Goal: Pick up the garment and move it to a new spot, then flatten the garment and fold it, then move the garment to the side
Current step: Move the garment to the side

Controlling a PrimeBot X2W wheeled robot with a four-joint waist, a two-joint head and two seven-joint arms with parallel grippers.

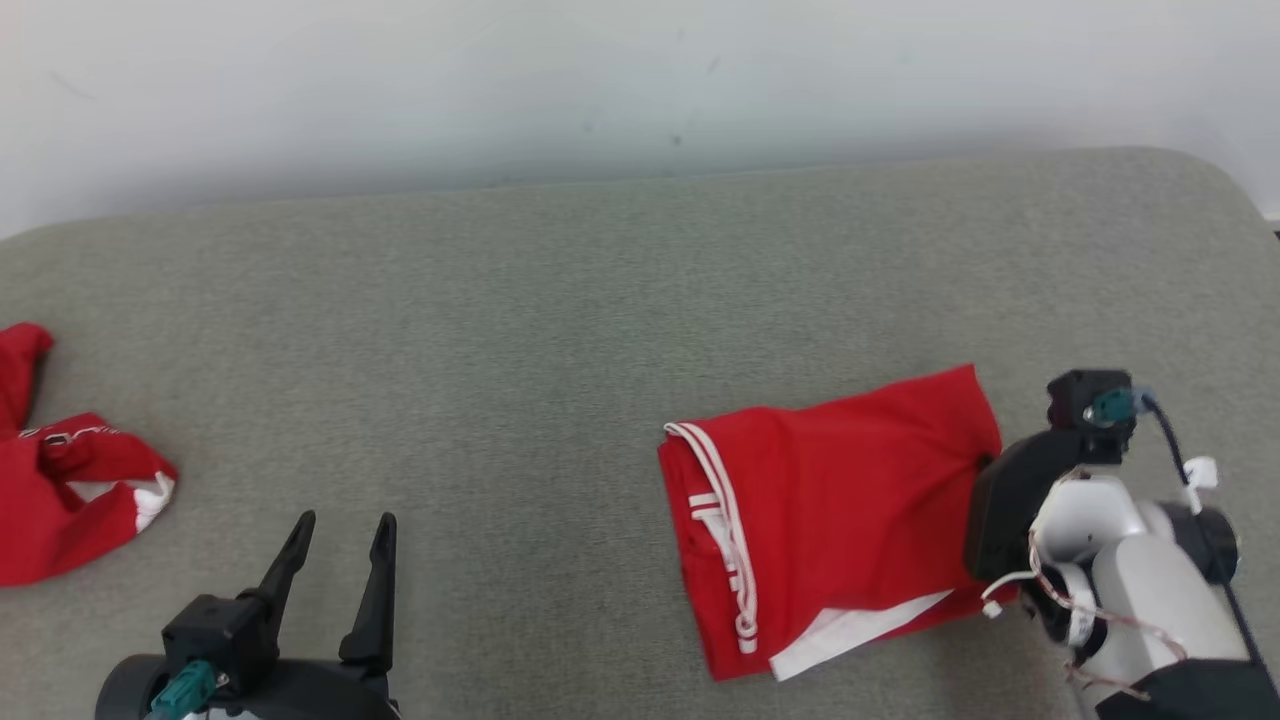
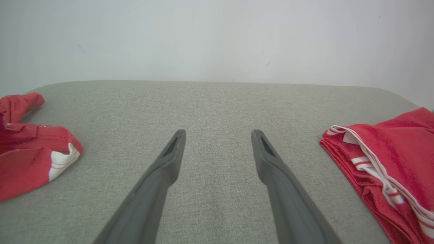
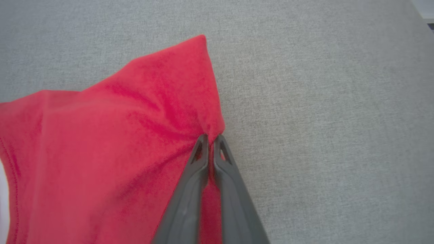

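While the right gripper (image 3: 210,137) pinched its right edge, the garment (image 1: 830,510) lay on the grey padded surface (image 1: 500,330), right of centre in head view and toward the near side. Garment: red fabric, folded into a rough rectangle w/ several layers stacked at the left edge. White double-stripe trim ran along that left edge, and a white panel poked out at the near right edge. Top face was mostly flat, but the fabric was puckered into creases where the gripper bit. Right fingers (image 3: 190,189) were closed to a sliver w/ a fold of the red cloth caught between the tips, at the right edge just below the far right corner. Left gripper (image 1: 345,525) sat low left in head view, fingers (image 2: 162,169) spread wide, holding nothing, touching nothing, tips over bare surface and well apart from the garment. Long axis ran approx left-right across head view, tilted a bit so the right end sat farther from the robot than the left; striped end pointed to the robot's left, plain end to its right, toward the right gripper. A second red piece (image 1: 70,480) w/ white patches lay crumpled at the far left edge of the surface, well apart from both grippers. Pale wall (image 1: 640,80) behind.
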